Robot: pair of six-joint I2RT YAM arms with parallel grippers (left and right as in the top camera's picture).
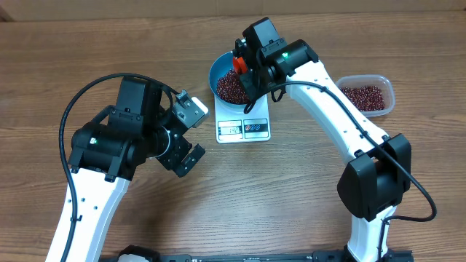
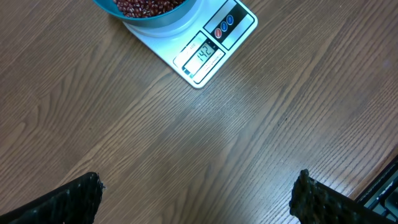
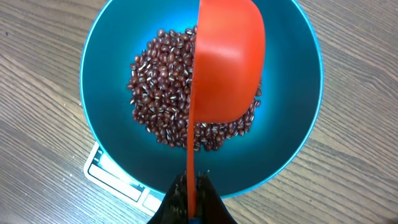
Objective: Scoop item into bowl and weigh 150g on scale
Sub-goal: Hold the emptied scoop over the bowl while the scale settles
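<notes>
Starting closest in: left hand (image 1: 195,135) spread wide, holding nothing, hovering over bare surface (image 2: 199,137) just short of the scale (image 1: 244,129). Not much risk there, apart from drifting forward, nudging the scale corner and throwing the reading off.

Next out, the scale itself, lying flat with the display edge facing this way. Lit up, digits clear enough to read. Carrying the blue bowl (image 3: 106,74) toward the far end of the platform, so easy enough to knock off-centre.

Inside the bowl: a decent heap of beans (image 3: 158,81), piled around the middle. Right above them, the orange-red scoop (image 3: 227,62), rolled onto its side, pinched by the handle in the right hand (image 3: 191,196), clamped tight on it. Can't tell whether anything's left in the scoop, seeing only the back of it.

Biggest worry: overshooting. Dumping a full scoop near the target instead of trickling, then having to fish beans back out. Second: lowering the scoop far enough to rest on the heap or the rim, adding false weight. Third: flicking beans over the rim onto the surface on the way out.

Farthest out, the clear container (image 1: 365,94) with more beans, well apart from the bowl, off to the right. Long carry, so plenty of chance to spill from a heaped scoop.
</notes>
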